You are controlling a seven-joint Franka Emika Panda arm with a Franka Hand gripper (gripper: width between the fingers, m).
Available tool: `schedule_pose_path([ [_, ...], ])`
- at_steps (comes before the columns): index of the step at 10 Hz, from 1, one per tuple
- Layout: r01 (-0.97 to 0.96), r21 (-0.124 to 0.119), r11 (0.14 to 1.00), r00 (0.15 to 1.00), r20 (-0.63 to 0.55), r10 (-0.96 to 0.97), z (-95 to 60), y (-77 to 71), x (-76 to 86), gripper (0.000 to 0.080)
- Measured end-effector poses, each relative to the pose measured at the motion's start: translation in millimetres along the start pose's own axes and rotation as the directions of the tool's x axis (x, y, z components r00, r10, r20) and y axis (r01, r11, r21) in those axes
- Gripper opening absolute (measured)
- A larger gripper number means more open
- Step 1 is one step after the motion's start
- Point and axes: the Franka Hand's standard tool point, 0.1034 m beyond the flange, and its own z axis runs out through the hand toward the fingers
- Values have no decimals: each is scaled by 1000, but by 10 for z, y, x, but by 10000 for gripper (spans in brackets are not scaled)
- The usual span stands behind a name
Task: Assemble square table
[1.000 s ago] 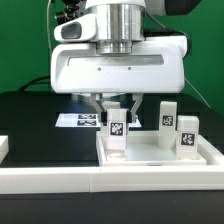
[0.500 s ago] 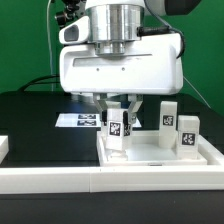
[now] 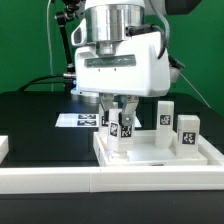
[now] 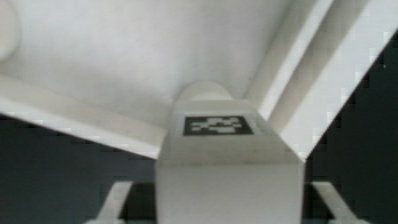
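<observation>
pincer (image 3: 118,126) clamped on upright leg block (image 3: 117,132), long axis vertical, standing in tabletop (image 3: 150,155) corner

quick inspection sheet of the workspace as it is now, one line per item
surface: black table, white rail along its near edge
job's things: white tabletop lying flat; one leg upright in its corner, three more legs standing on it
clutter: marker board flat behind the tabletop
grippers: pincer shut on the corner leg, rotated since a second ago
cables: dark cables by the arm
surroundings: green wall
</observation>
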Motion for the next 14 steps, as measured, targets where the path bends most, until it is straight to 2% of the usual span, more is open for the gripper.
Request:
schedule_pose_path([
  [4,-303,13,953,953,12,303,5,-14,15,290],
  [6,-354,14,935,935,15,353,5,-18,9,290],
  [7,-351,14,936,936,15,351,9,-16,7,365],
  [8,-335,13,942,942,14,335,11,-15,7,365],
  [9,-292,10,956,956,13,291,11,-20,-4,562],
  [10,-234,9,972,972,10,234,4,-52,-30,622],
  [12,-10,7,1000,1000,-2,10,10,-89,-50,645],
  [14,105,4,994,994,-5,-105,12,-81,-40,648],
])
